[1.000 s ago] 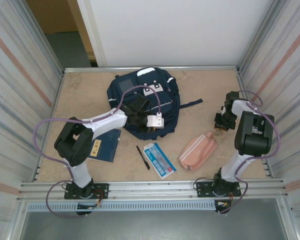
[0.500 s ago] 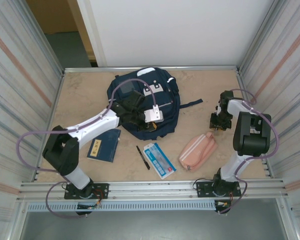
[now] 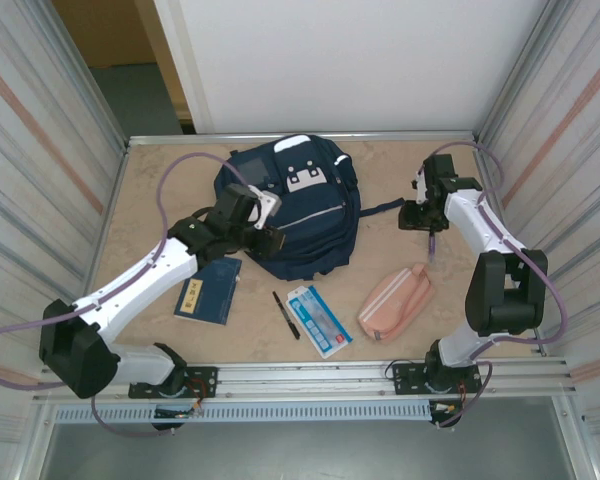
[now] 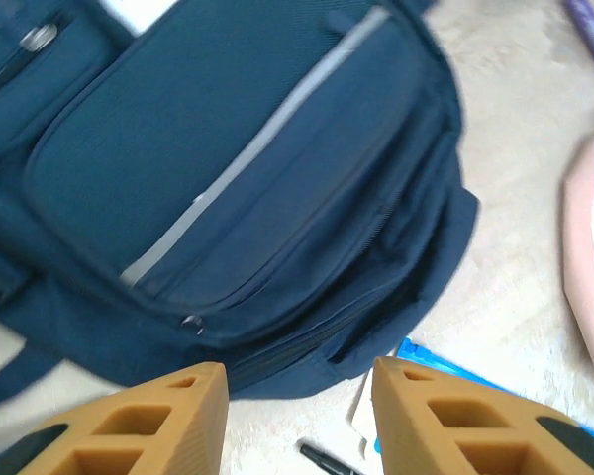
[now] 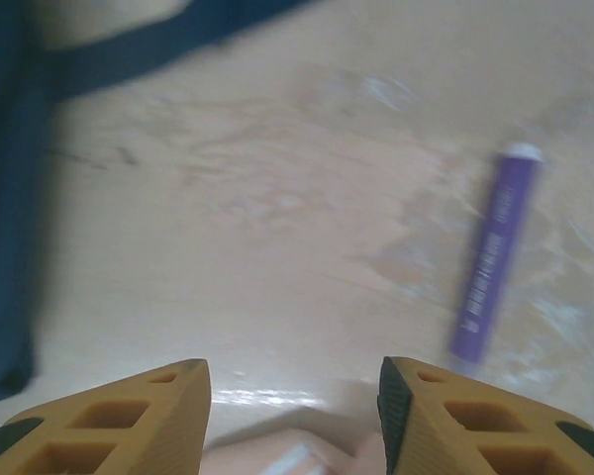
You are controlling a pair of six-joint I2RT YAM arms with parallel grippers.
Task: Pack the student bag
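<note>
Navy student bag [image 4: 238, 168] is seen shut beyond the spread left gripper [image 4: 295, 401]. Right gripper [image 5: 292, 396] is spread too; nothing looks packed.

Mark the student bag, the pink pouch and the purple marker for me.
student bag [image 3: 315, 215]: top external view, front pocket panel.
pink pouch [image 3: 395, 303]: top external view, middle of its body.
purple marker [image 5: 490, 259]: right wrist view, middle of its barrel.

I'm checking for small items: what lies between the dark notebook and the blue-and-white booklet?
A black pen lies between the notebook and the booklet, closer to the booklet, as the top view shows.
</note>
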